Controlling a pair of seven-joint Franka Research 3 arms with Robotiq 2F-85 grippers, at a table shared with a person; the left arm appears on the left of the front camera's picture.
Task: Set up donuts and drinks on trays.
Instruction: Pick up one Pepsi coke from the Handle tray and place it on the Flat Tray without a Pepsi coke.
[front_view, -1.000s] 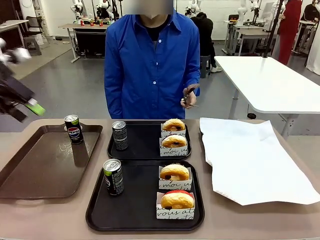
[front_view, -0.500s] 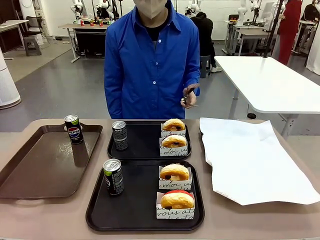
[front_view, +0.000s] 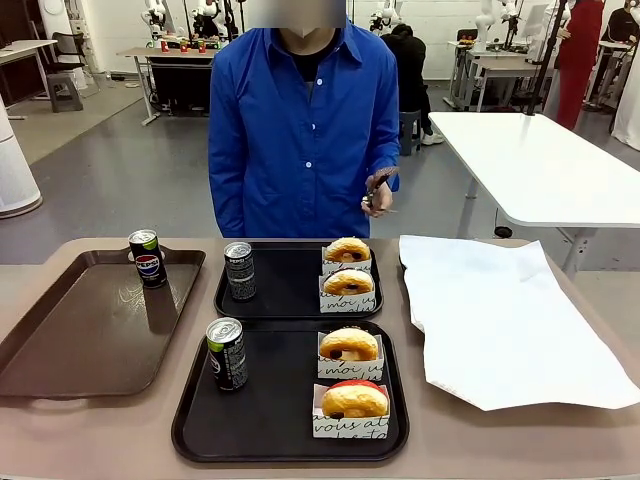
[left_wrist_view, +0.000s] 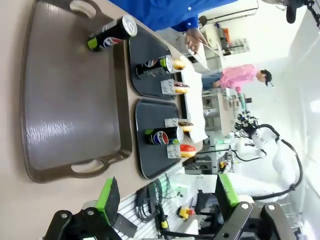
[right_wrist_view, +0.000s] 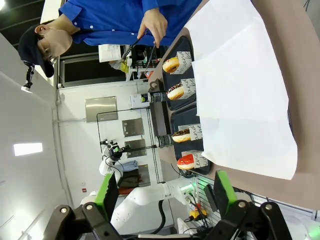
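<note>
Our left arm, at picture's left edge a second ago, now gone from front view. Left tool (left_wrist_view: 165, 197) wide open, empty, well above surface (front_view: 480, 440). Brown tray (front_view: 60, 340) holds one stray can (front_view: 148, 258). Far black tray (front_view: 290, 290): can (front_view: 239, 271), two donuts (front_view: 348, 266). Near black tray (front_view: 270, 410): can (front_view: 227, 354), glazed donut (front_view: 349, 345), red-iced donut (front_view: 354, 399). White paper (front_view: 500, 320) at right. Right tool (right_wrist_view: 162, 192) wide open, empty. We judge both trays set.

Script on donut holders (front_view: 349, 296) too small to read; brown tray (front_view: 95, 320) cut off at left edge.
</note>
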